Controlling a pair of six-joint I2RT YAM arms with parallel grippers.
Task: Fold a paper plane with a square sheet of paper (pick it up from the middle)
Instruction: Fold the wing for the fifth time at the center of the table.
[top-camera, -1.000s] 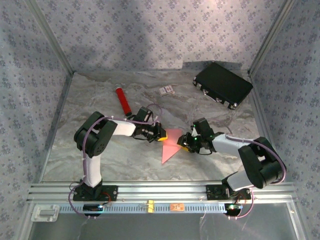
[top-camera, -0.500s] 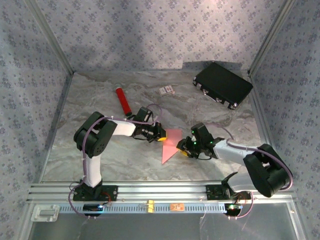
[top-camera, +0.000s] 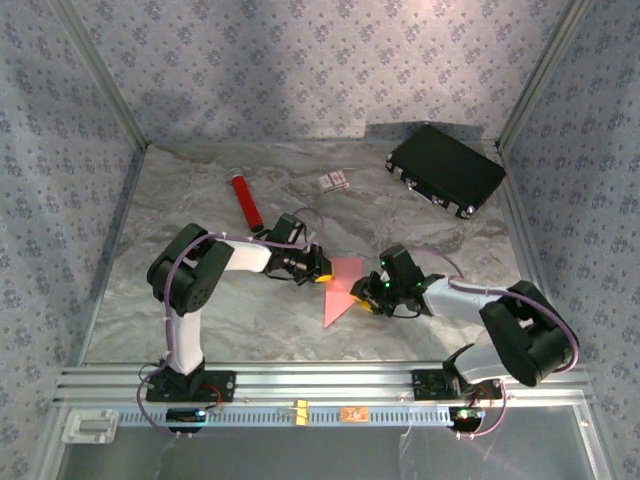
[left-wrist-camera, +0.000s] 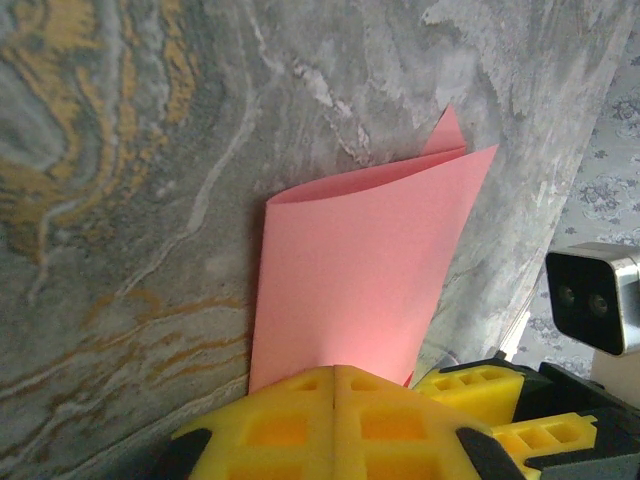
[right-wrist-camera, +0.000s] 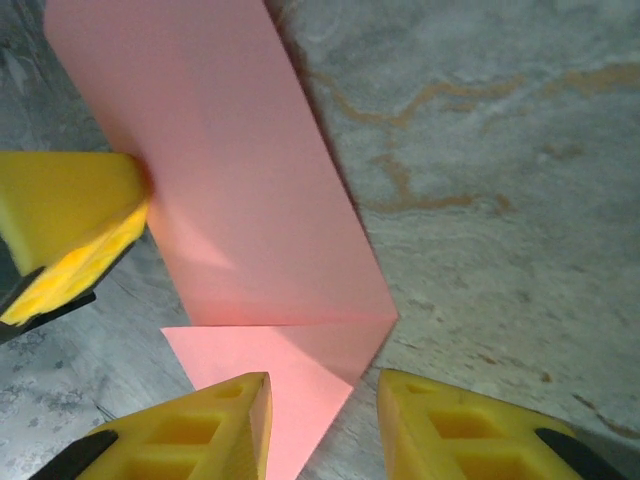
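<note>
You are clamping the left pincer (left-wrist-camera: 335, 375) shut on the half-folded square sheet of paper (right-wrist-camera: 250, 190), mid-counter (top-camera: 250, 320). The right pincer (right-wrist-camera: 322, 390) is standing apart, straddling its corner; you should be pressing that crease down squarely, without dragging.

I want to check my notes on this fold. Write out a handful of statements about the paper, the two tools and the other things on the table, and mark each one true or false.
1. The left tool is shut on the pink paper. True.
2. The right tool is clamped shut. False: its fingers stand apart, with a corner of the paper between them.
3. The paper lies as a flat, unfolded square. False: it is folded over, with a crease and a curled layer.
4. The black case sits at the far right of the table. True.
5. The red tube rests on the paper. False: it lies apart from it, farther back and to the left.
</note>
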